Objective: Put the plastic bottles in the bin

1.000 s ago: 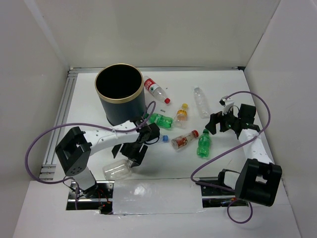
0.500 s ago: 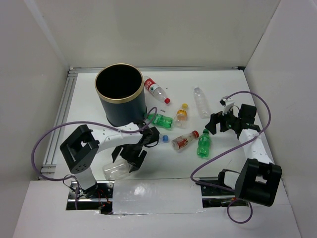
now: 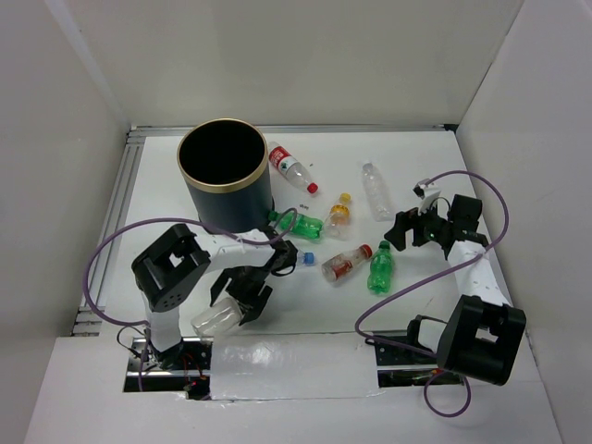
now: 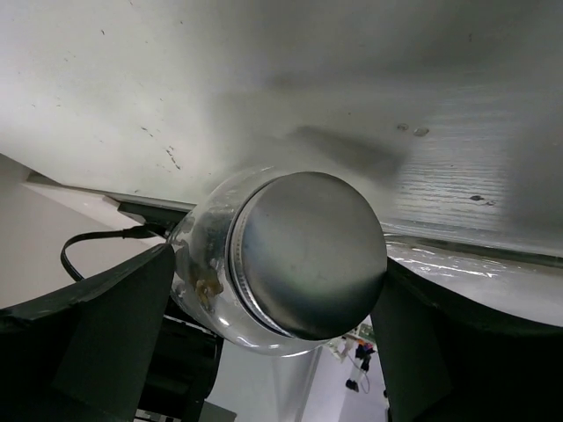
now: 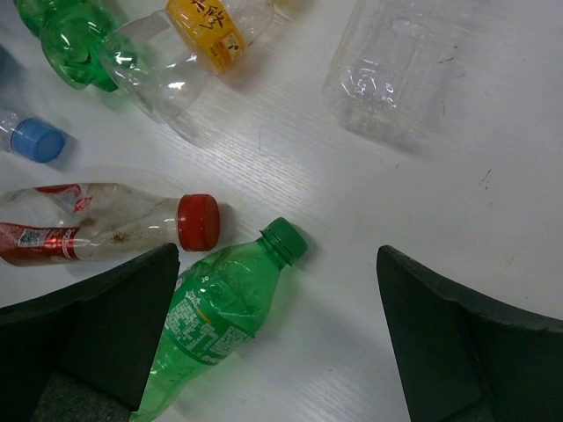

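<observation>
The bin (image 3: 222,176) stands at the back left. A clear bottle with a silver lid (image 3: 215,318) lies at the near table edge. My left gripper (image 3: 238,297) is open with its jaws on either side of the bottle's lid end (image 4: 303,255). My right gripper (image 3: 407,231) is open and empty, hovering above a green bottle (image 5: 215,316) and a red-capped bottle (image 5: 97,230). A yellow-labelled bottle (image 5: 198,40), a second green bottle (image 5: 70,35), a blue-capped bottle (image 5: 37,139) and a clear bottle (image 5: 396,66) lie beyond. A red-labelled bottle (image 3: 291,168) lies by the bin.
White walls enclose the table on three sides. A metal rail (image 3: 111,222) runs along the left edge. Purple cables (image 3: 102,250) loop from both arms. Cables and electronics sit in the gap below the near table edge (image 3: 185,356).
My left gripper has moved down and left toward the near edge, onto the clear silver-lidded bottle. The right arm has barely moved.
</observation>
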Available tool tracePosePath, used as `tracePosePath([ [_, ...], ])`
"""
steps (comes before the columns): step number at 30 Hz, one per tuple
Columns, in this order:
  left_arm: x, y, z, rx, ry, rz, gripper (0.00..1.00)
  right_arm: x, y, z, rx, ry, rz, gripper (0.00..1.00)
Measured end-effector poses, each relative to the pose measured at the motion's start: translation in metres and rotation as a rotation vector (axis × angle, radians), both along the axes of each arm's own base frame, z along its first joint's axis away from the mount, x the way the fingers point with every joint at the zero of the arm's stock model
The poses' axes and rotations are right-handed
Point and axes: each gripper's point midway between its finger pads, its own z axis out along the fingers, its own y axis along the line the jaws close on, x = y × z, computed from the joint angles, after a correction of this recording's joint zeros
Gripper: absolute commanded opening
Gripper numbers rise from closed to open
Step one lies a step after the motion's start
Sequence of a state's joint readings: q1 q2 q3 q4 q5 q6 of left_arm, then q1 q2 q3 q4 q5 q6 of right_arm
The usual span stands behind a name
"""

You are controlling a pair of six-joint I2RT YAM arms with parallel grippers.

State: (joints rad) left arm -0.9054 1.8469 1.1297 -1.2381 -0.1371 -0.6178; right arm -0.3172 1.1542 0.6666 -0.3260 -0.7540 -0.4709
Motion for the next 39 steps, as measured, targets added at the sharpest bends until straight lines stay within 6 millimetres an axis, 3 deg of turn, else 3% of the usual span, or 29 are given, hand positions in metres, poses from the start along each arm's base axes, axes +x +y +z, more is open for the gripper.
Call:
tracePosePath([
  [2,-0.001,0.002,-0.001,0.001,0.009,-0.011,0.92,0.0,-0.001,0.0,0.003,-0.001,-0.002,1.0],
  [6,-0.005,0.007,-0.002,0.015,0.026,-0.022,0.71,0.0,0.0,0.001,0.005,-0.006,0.005,1.0],
  [8,-0.009,0.014,-0.002,0.032,0.047,-0.036,0.37,0.0,0.0,0.001,0.005,-0.008,0.007,1.0],
  [9,-0.01,0.014,-0.002,0.035,0.05,-0.037,0.37,0.0,0.0,0.001,0.005,-0.009,0.009,1.0],
  [10,-0.011,0.015,-0.002,0.039,0.053,-0.04,0.29,0.0,0.0,0.001,0.004,-0.01,0.01,1.0],
  [11,-0.012,0.016,-0.002,0.042,0.055,-0.043,0.11,0.0,0.0,0.001,0.003,-0.011,0.013,0.99],
  [12,-0.012,0.016,-0.001,0.043,0.054,-0.047,0.03,0.0,0.0,0.001,0.003,-0.012,0.016,0.97],
  [15,-0.009,0.004,0.003,0.015,0.032,-0.054,0.0,-0.001,0.001,0.001,0.002,-0.013,0.025,0.84],
  [18,0.015,-0.039,0.022,-0.131,-0.085,-0.058,0.0,-0.003,0.003,0.001,0.002,-0.017,0.044,0.76],
  [21,0.047,-0.088,0.069,-0.333,-0.243,-0.07,0.0,-0.005,0.006,0.001,0.01,-0.016,0.058,0.75],
  [23,0.064,-0.109,0.104,-0.443,-0.336,-0.072,0.0,-0.005,0.007,0.001,0.011,-0.016,0.064,0.75],
  [29,0.091,-0.146,0.205,-0.705,-0.519,-0.072,0.0,-0.007,0.008,0.001,0.011,-0.019,0.079,0.75],
  [32,0.106,-0.162,0.27,-0.893,-0.62,-0.075,0.0,-0.007,0.008,0.001,0.012,-0.019,0.082,0.75],
  [35,0.137,-0.157,0.339,-1.087,-0.799,-0.038,0.0,-0.007,0.009,0.001,0.01,-0.021,0.085,0.74],
  [37,0.161,-0.135,0.374,-1.153,-0.944,0.017,0.0,-0.008,0.009,0.0,0.002,-0.027,0.094,0.74],
  [39,0.186,-0.1,0.397,-1.159,-1.101,0.095,0.0,-0.009,0.009,-0.001,-0.006,-0.03,0.112,0.72],
])
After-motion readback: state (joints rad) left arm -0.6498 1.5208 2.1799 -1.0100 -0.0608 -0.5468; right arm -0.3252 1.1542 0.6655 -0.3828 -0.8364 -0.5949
